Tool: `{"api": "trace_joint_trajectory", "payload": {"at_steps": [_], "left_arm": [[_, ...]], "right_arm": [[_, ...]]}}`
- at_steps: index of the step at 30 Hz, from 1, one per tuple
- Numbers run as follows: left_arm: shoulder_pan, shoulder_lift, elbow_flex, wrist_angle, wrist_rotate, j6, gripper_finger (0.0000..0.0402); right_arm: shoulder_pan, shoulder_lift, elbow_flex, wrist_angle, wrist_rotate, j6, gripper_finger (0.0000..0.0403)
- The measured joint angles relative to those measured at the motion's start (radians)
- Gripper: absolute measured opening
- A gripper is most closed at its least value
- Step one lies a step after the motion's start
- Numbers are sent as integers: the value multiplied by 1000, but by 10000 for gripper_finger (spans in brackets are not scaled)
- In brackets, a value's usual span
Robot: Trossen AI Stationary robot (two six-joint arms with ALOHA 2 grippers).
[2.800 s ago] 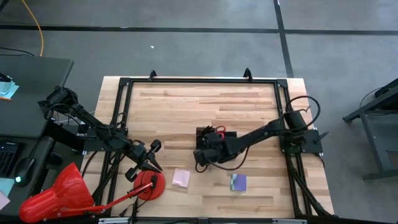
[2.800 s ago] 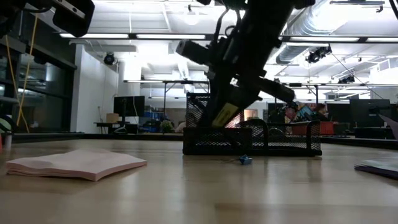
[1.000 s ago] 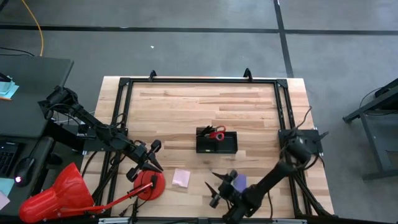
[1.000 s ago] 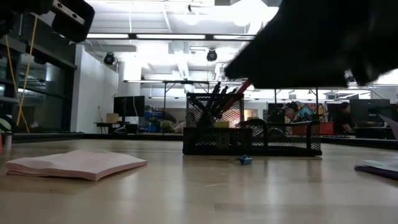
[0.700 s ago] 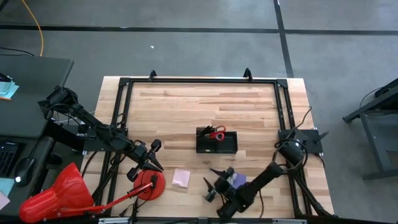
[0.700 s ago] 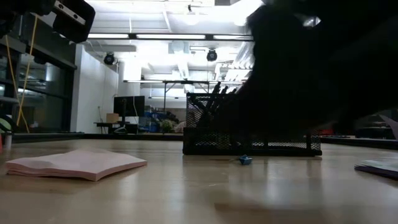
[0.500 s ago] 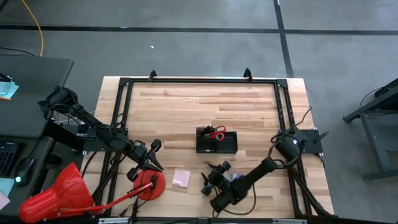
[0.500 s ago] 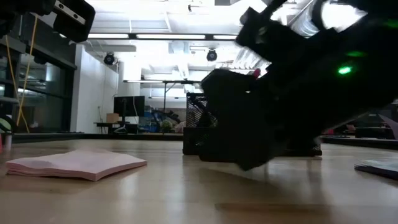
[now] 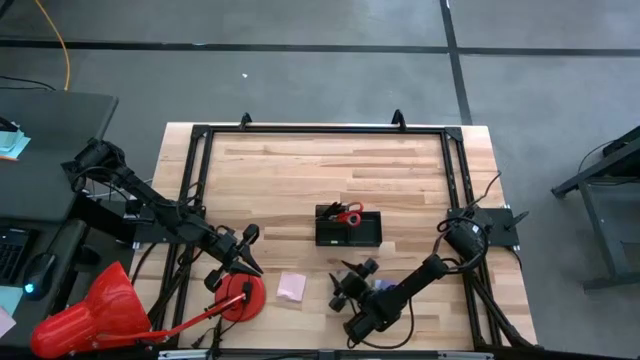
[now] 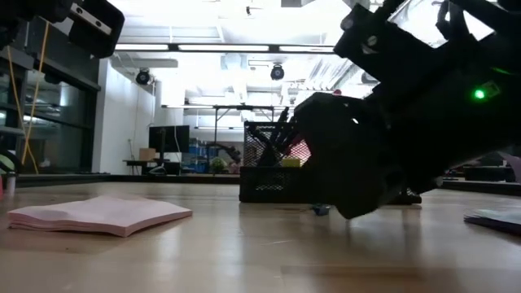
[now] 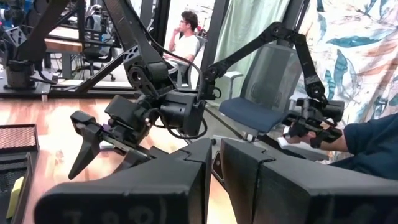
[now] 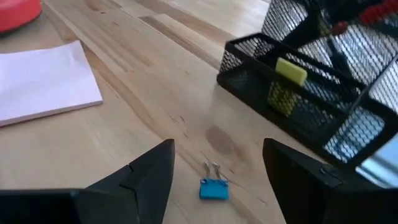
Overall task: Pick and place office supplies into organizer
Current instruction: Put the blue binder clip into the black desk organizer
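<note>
A small blue binder clip [image 12: 211,188] lies on the wood just in front of the black mesh organizer [image 12: 311,106], which holds dark pens, red-handled scissors [image 9: 349,215] and a yellow piece [image 12: 291,71]. My right gripper [image 12: 217,150] hovers low over the table, open, with one finger on either side of the clip and touching nothing. A pink sticky pad [image 9: 291,286] lies flat to the left of it. A purple pad [image 10: 496,218] lies at the right, mostly under the right arm in the high view. My left gripper [image 11: 215,167] waits shut at the table's left, held level.
A red cone lamp [image 9: 85,315] with a red disc base [image 9: 240,297] sits at the near left corner. Black frame rails [image 9: 320,130] border the table. Bare wood lies beyond the organizer. People sit in the room behind.
My right gripper has come from the organizer toward the table's near edge and sunk close to the tabletop, tipping its fingers downward and opening. It now stands over the blue clip, and its arm covers the purple pad in the high view.
</note>
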Motion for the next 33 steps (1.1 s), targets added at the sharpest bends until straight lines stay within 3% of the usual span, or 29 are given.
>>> {"api": "trace_joint_trajectory", "payload": {"at_steps": [19,33], "left_arm": [[0,0,0,8,0,0,28],[0,0,0,7,0,1,28]], "right_arm": [[-7,21,3,-61,-92,204,233],[-10,23,3,-56,-104,219,125]]}}
